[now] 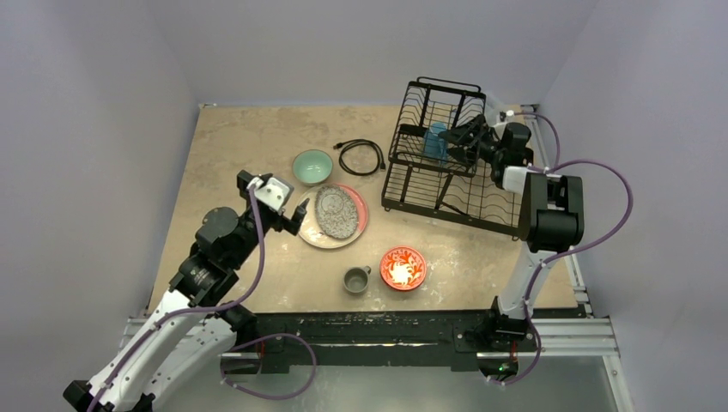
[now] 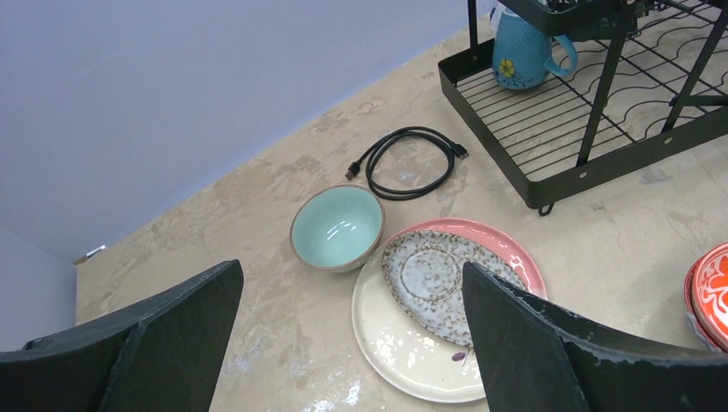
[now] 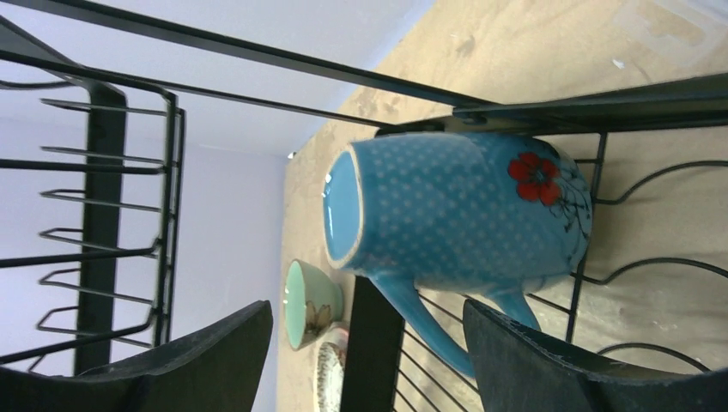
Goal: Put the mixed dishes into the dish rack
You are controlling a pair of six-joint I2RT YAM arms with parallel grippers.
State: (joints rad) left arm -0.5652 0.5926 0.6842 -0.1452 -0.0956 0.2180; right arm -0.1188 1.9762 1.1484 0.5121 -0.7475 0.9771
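Just ahead of the left gripper [image 1: 297, 218] we note the grey speckled oval dish [image 1: 336, 212], flat on the plate [image 2: 403, 343], long axis across our reach; jaws wide, empty. The right gripper [image 1: 461, 137], open and empty, is off at the dish rack [image 1: 429, 193].

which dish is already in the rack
The blue cup, on the dish rack's lower tier; every other dish sits out on the table.

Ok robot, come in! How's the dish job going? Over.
Left gripper, right gripper open, empty. Blue dotted ceramic cup in black wire dish rack. Black coiled cable lies beside rack.
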